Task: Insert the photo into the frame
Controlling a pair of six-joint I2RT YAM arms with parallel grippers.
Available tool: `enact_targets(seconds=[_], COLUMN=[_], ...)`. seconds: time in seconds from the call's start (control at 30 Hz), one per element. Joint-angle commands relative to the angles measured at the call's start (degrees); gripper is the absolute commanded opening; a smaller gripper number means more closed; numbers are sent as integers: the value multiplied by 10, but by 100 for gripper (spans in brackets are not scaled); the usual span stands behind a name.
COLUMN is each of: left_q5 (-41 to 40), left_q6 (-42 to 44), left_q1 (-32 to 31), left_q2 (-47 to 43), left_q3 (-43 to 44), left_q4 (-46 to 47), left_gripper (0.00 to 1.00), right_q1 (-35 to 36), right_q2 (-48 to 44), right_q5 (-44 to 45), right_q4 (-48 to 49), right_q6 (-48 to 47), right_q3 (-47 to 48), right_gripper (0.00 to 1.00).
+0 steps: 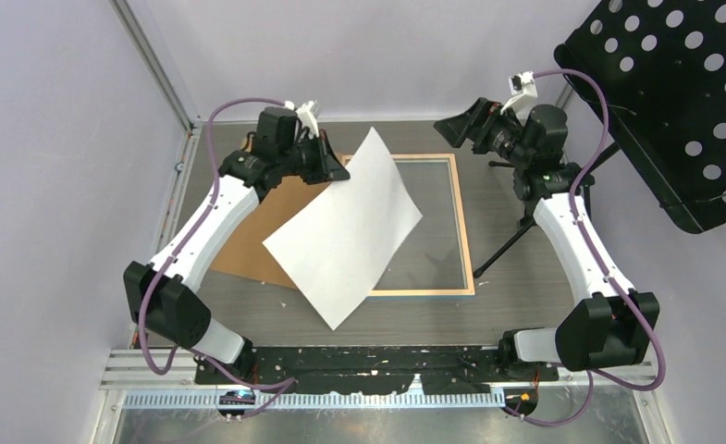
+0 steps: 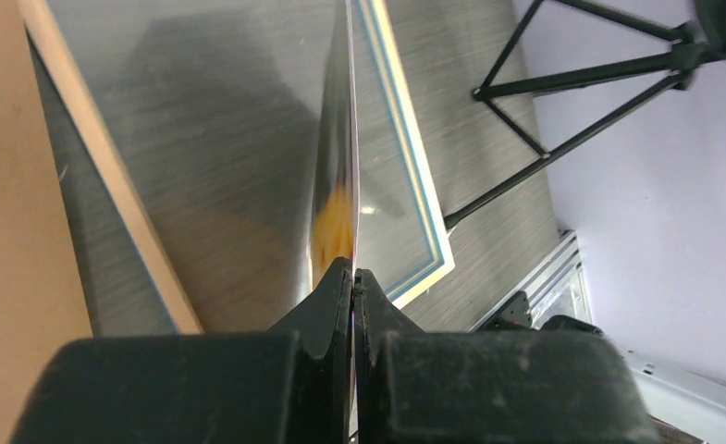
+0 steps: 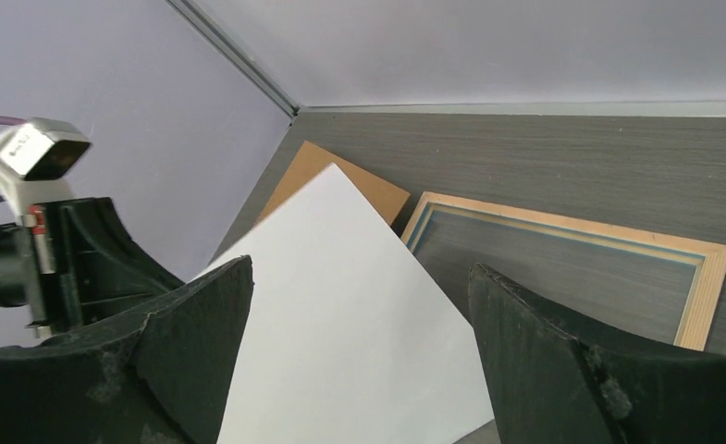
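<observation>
On the dark grey worktop [image 1: 433,314], the large thin light-wood frame [image 1: 463,231] with clear pane is laid back up for loading. The glossy white-backed rectangular photo [image 1: 345,231] is held tilted over its left rail, pinched at an edge by the closed left tool [image 2: 353,282]. The right tool [image 3: 359,273] is spread wide, empty; the frame's right half is uncovered.
</observation>
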Motion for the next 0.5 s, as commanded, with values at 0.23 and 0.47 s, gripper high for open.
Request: enact_targets(seconds=[0.23, 0.47], left_q5=[-10, -14], left_q6=[-15, -16], left_q1=[64, 105], left_q2=[1, -7], left_q3=[-134, -223], left_q4=[101, 160], left_gripper=[0, 0], right_q1=[-1, -1], right_q2=[-18, -16], right_q5=[-3, -3], right_q4=[34, 44], right_q6=[0, 5], right_q3=[-20, -32], right_gripper=[92, 92])
